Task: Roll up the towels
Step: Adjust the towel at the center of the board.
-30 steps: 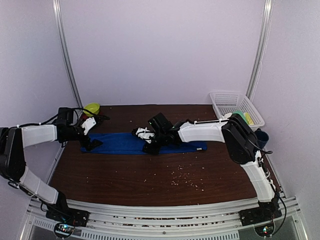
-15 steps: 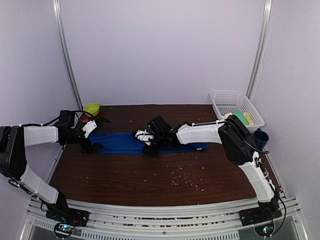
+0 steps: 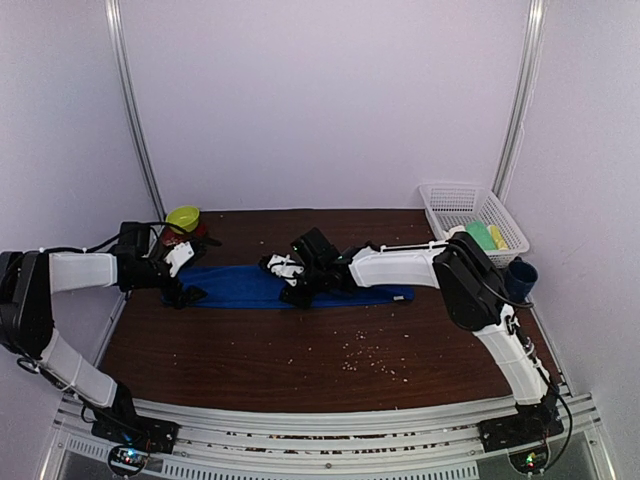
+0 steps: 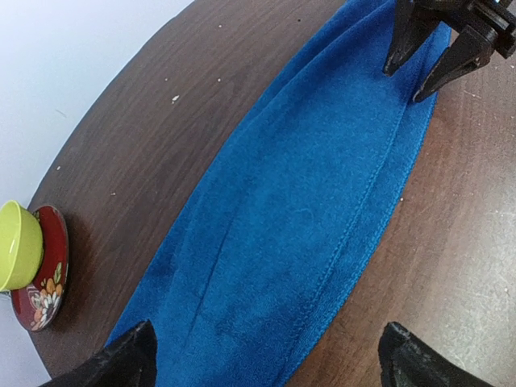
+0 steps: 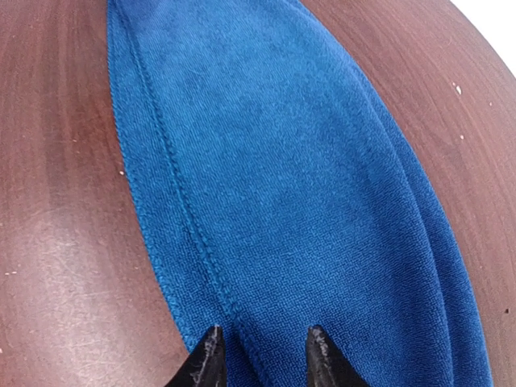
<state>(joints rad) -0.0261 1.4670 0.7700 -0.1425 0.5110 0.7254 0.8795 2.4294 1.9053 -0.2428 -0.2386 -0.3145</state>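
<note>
Blue towel (image 3: 240,287) laid out long and flat across the middle of the dark worktop (image 3: 300,350), stitched hems showing. Over at its left end, left gripper (image 4: 266,351) with jaws flung wide, straddling the cloth's width; nearer the middle, right gripper (image 5: 264,355) with jaws only narrowly apart, both tips down on one long edge, stitched seam between them. Beyond the left end, green bowl (image 4: 16,246) on a red saucer (image 4: 44,278), apart from the cloth.
</note>
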